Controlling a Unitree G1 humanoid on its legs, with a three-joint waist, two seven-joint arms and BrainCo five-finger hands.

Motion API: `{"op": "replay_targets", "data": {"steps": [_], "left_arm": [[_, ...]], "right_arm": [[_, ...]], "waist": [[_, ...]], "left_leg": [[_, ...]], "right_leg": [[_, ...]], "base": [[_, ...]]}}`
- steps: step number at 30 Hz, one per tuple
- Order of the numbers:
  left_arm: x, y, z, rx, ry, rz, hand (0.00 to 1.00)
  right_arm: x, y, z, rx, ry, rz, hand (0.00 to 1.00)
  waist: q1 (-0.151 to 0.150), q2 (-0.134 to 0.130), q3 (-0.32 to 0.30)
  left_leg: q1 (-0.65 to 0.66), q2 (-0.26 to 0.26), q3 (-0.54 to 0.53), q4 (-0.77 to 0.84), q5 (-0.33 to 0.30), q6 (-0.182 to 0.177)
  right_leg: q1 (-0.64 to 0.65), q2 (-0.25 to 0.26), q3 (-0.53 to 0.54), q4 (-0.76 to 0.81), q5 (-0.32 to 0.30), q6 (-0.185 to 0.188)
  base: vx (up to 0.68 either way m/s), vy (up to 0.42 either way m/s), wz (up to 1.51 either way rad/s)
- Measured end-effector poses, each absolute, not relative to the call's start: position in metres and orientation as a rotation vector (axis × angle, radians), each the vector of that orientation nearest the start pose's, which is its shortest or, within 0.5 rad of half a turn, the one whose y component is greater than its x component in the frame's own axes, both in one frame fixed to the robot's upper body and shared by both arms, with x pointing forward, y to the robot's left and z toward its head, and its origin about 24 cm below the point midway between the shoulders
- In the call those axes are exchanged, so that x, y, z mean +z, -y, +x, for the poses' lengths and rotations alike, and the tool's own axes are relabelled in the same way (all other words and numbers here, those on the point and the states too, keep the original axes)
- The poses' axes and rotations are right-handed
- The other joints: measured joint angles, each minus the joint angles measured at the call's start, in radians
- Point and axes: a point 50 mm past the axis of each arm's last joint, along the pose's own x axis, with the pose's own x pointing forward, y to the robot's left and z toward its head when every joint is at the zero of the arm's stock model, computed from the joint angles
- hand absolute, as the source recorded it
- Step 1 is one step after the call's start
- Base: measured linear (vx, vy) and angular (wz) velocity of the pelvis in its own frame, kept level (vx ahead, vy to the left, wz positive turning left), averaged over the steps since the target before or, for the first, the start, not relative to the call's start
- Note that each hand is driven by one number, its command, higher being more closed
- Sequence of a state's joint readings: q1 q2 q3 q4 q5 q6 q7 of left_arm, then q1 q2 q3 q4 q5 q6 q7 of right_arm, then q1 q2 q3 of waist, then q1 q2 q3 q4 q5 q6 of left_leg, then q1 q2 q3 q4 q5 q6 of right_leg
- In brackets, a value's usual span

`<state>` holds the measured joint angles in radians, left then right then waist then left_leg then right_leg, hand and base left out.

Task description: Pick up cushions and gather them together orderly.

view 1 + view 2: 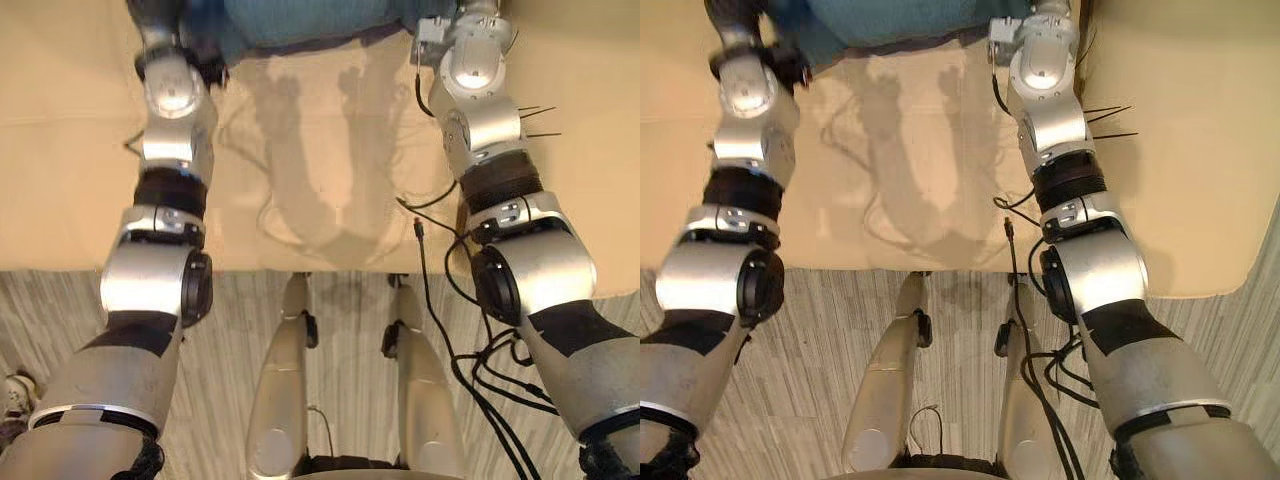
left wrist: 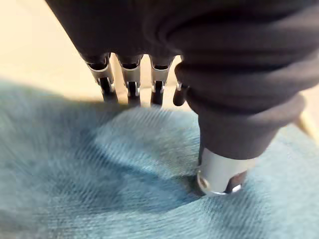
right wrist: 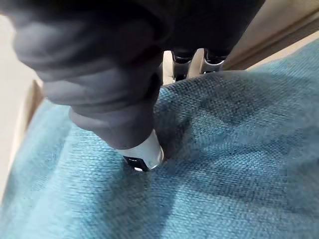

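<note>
Softly dimpled teal woven cushion (image 3: 239, 164), possibly pinched.

Beige surface (image 1: 330, 150) lies bare; teal cushion (image 1: 300, 20) blocks beyond.

Homelike room: beige sofa (image 1: 60, 150), teal cushion (image 1: 300, 20), plank floor.

Head stereo pair looks down, sharing beige surface (image 1: 60, 180); wrist cams v. close over teal cushion (image 2: 99, 199).
</note>
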<state>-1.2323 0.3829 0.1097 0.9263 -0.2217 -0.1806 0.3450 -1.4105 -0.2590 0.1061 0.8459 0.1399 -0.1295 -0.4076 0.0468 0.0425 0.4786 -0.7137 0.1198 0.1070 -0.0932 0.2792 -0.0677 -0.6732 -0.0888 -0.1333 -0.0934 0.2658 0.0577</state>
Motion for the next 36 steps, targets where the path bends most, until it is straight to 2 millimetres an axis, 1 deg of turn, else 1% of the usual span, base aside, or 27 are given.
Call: {"op": "replay_targets", "data": {"steps": [1,2,3,4,6,7,10,12,13,14,15,16,17,19,20,21,22,23,24,25,26,28,29,31,33,34,36], "left_arm": [[0.268,-0.217,0.407,0.409,0.46,-0.075,0.0],[0.258,-0.219,0.407,0.41,0.435,-0.069,0.0],[0.238,-0.223,0.406,0.419,0.388,-0.057,0.0],[0.225,-0.227,0.405,0.428,0.356,-0.048,0.0],[0.214,-0.233,0.401,0.433,0.338,-0.035,0.0],[0.212,-0.237,0.398,0.43,0.347,-0.022,0.0],[0.216,-0.25,0.391,0.45,0.385,0.01,0.0],[0.224,-0.266,0.38,0.476,0.433,0.053,0.0],[0.225,-0.269,0.378,0.479,0.445,0.062,0.0],[0.227,-0.273,0.372,0.483,0.477,0.081,0.0],[0.226,-0.276,0.364,0.482,0.509,0.1,0.0],[0.224,-0.277,0.359,0.478,0.523,0.106,0.0],[0.217,-0.275,0.35,0.465,0.546,0.117,0.0],[0.193,-0.27,0.336,0.437,0.531,0.117,0.0],[0.175,-0.265,0.328,0.424,0.501,0.102,0.0],[0.142,-0.261,0.317,0.41,0.422,0.083,0.0],[0.102,-0.257,0.301,0.401,0.3,0.068,0.0],[0.083,-0.255,0.292,0.395,0.24,0.062,0.0],[0.048,-0.252,0.271,0.383,0.121,0.051,0.0],[0.029,-0.249,0.258,0.376,0.05,0.046,0.0],[-0.004,-0.244,0.233,0.357,-0.086,0.066,0.0],[-0.048,-0.246,0.196,0.313,-0.304,0.133,0.0],[-0.058,-0.246,0.188,0.31,-0.356,0.141,0.0],[-0.091,-0.25,0.154,0.282,-0.552,0.168,0.0],[-0.106,-0.25,0.133,0.254,-0.655,0.187,0.0],[-0.115,-0.248,0.121,0.235,-0.72,0.189,0.0],[-0.123,-0.249,0.107,0.226,-0.781,0.185,0.0]], "right_arm": [[0.348,0.112,0.395,-0.182,0.702,-0.078,0.0],[0.346,0.112,0.394,-0.176,0.709,-0.073,0.0],[0.343,0.114,0.391,-0.16,0.725,-0.077,0.0],[0.339,0.118,0.389,-0.153,0.741,-0.083,0.0],[0.333,0.131,0.383,-0.154,0.77,-0.081,0.0],[0.329,0.14,0.38,-0.156,0.789,-0.098,0.0],[0.32,0.159,0.373,-0.166,0.806,-0.122,0.0],[0.297,0.175,0.368,-0.174,0.775,-0.095,0.0],[0.29,0.18,0.367,-0.181,0.763,-0.093,0.0],[0.277,0.186,0.364,-0.182,0.74,-0.084,0.0],[0.265,0.191,0.358,-0.178,0.732,-0.083,0.0],[0.259,0.193,0.354,-0.172,0.728,-0.084,0.0],[0.243,0.197,0.345,-0.169,0.714,-0.085,0.0],[0.209,0.204,0.331,-0.168,0.645,-0.098,0.0],[0.186,0.209,0.324,-0.177,0.588,-0.09,0.0],[0.149,0.212,0.314,-0.185,0.474,-0.091,0.0],[0.109,0.215,0.299,-0.191,0.348,-0.102,0.0],[0.093,0.215,0.29,-0.191,0.295,-0.11,0.0],[0.062,0.216,0.275,-0.183,0.184,-0.13,0.0],[0.044,0.218,0.265,-0.181,0.115,-0.137,0.0],[0.012,0.221,0.245,-0.182,-0.017,-0.164,0.0],[-0.035,0.226,0.212,-0.166,-0.24,-0.208,0.0],[-0.044,0.227,0.206,-0.159,-0.282,-0.22,0.0],[-0.072,0.231,0.183,-0.142,-0.437,-0.237,0.0],[-0.087,0.235,0.169,-0.133,-0.529,-0.251,0.0],[-0.099,0.24,0.153,-0.14,-0.607,-0.253,0.0],[-0.109,0.246,0.137,-0.157,-0.687,-0.249,0.0]], "waist": [[-0.004,0.0,0.0],[-0.003,0.0,0.0],[-0.003,0.0,0.0],[-0.003,0.0,0.0],[-0.003,0.0,0.0],[-0.003,0.0,0.0],[-0.006,-0.001,0.0],[-0.006,-0.001,0.0],[-0.005,-0.001,0.0],[-0.005,-0.001,-0.001],[-0.004,-0.001,-0.001],[-0.002,-0.001,-0.001],[-0.002,-0.001,-0.001],[-0.004,-0.001,-0.001],[-0.004,-0.002,-0.003],[-0.003,-0.011,-0.049],[-0.003,-0.018,-0.109],[-0.002,-0.02,-0.128],[-0.006,-0.026,-0.143],[-0.007,-0.03,-0.16],[-0.009,-0.032,-0.212],[-0.013,-0.041,-0.263],[-0.016,-0.042,-0.271],[-0.024,-0.053,-0.31],[-0.035,-0.057,-0.338],[-0.032,-0.061,-0.362],[-0.034,-0.064,-0.378]], "left_leg": [[0.007,0.005,0.011,0.0,0.0,0.0],[0.012,0.007,0.016,0.0,0.0,0.0],[0.024,0.011,0.032,0.0,0.0,0.0],[0.033,0.014,0.041,0.0,-0.001,-0.001],[0.047,0.021,0.051,0.0,-0.004,-0.004],[0.052,0.024,0.056,0.0,-0.004,-0.004],[0.06,0.031,0.063,0.006,-0.004,-0.005],[0.086,0.041,0.067,0.004,-0.001,-0.011],[0.095,0.046,0.065,0.004,0.0,-0.013],[0.117,0.053,0.063,0.004,-0.003,-0.016],[0.141,0.058,0.06,0.004,-0.004,-0.018],[0.153,0.06,0.059,0.004,-0.006,-0.021],[0.18,0.062,0.058,0.006,-0.008,-0.023],[0.231,0.061,0.044,0.01,-0.011,-0.026],[0.259,0.06,0.035,0.018,-0.024,-0.033],[0.272,0.057,0.029,0.032,-0.043,-0.033],[0.28,0.054,0.028,0.042,-0.064,-0.035],[0.297,0.052,0.027,0.041,-0.074,-0.036],[0.344,0.044,0.018,0.04,-0.084,-0.036],[0.366,0.04,0.015,0.04,-0.094,-0.033],[0.385,0.033,0.011,0.041,-0.108,-0.034],[0.445,0.021,0.009,0.04,-0.128,-0.029],[0.46,0.018,0.01,0.04,-0.133,-0.027],[0.529,0.008,0.032,0.038,-0.157,-0.024],[0.566,0.002,0.048,0.036,-0.174,-0.025],[0.595,-0.001,0.067,0.025,-0.18,-0.026],[0.634,-0.003,0.088,0.009,-0.184,-0.026]], "right_leg": [[0.0,0.0,0.005,0.008,0.0,0.0],[0.0,0.002,0.01,0.012,0.0,0.0],[0.0,0.004,0.025,0.022,0.0,0.0],[0.0,0.006,0.032,0.03,0.0,0.0],[0.001,0.012,0.047,0.039,0.0,0.0],[0.005,0.016,0.052,0.039,-0.001,-0.001],[0.009,0.02,0.053,0.04,-0.01,-0.008],[0.033,0.036,0.052,0.04,-0.013,-0.011],[0.044,0.04,0.05,0.04,-0.015,-0.014],[0.067,0.048,0.048,0.041,-0.021,-0.017],[0.09,0.053,0.045,0.042,-0.028,-0.019],[0.102,0.054,0.041,0.044,-0.032,-0.018],[0.126,0.055,0.036,0.056,-0.043,-0.02],[0.177,0.053,0.024,0.076,-0.067,-0.021],[0.204,0.051,0.02,0.096,-0.086,-0.024],[0.214,0.05,0.016,0.123,-0.118,-0.019],[0.219,0.047,0.011,0.142,-0.142,-0.014],[0.232,0.045,0.01,0.149,-0.152,-0.013],[0.279,0.039,0.009,0.153,-0.173,-0.006],[0.3,0.035,0.008,0.155,-0.179,-0.006],[0.325,0.029,0.003,0.155,-0.197,0.004],[0.385,0.017,0.002,0.152,-0.211,0.009],[0.402,0.014,0.003,0.148,-0.212,0.01],[0.467,0.006,0.025,0.125,-0.214,0.015],[0.498,0.0,0.035,0.114,-0.215,0.019],[0.516,-0.001,0.054,0.105,-0.215,0.025],[0.537,-0.001,0.07,0.091,-0.217,0.029]], "base": [[0.02,0.099,-0.14],[0.01,0.089,-0.22],[0.0,0.073,-0.26],[-0.01,0.065,-0.27],[-0.03,0.052,-0.21],[-0.06,0.046,-0.16],[-0.08,0.01,-0.12],[-0.09,-0.016,-0.1],[-0.1,-0.025,-0.01],[-0.09,-0.038,0.03],[-0.09,-0.038,0.02],[-0.07,-0.03,0.05],[-0.03,-0.015,0.08],[0.0,-0.002,0.19],[0.05,0.012,0.25],[0.09,0.004,0.21],[0.11,-0.003,0.14],[0.16,-0.003,0.13],[0.16,0.007,0.1],[0.18,0.016,0.17],[0.14,0.018,0.16],[0.15,0.039,0.12],[0.12,0.038,-0.02],[0.08,0.039,-0.19],[0.07,0.045,-0.29],[0.05,0.04,-0.3],[0.03,0.031,-0.3]]}}
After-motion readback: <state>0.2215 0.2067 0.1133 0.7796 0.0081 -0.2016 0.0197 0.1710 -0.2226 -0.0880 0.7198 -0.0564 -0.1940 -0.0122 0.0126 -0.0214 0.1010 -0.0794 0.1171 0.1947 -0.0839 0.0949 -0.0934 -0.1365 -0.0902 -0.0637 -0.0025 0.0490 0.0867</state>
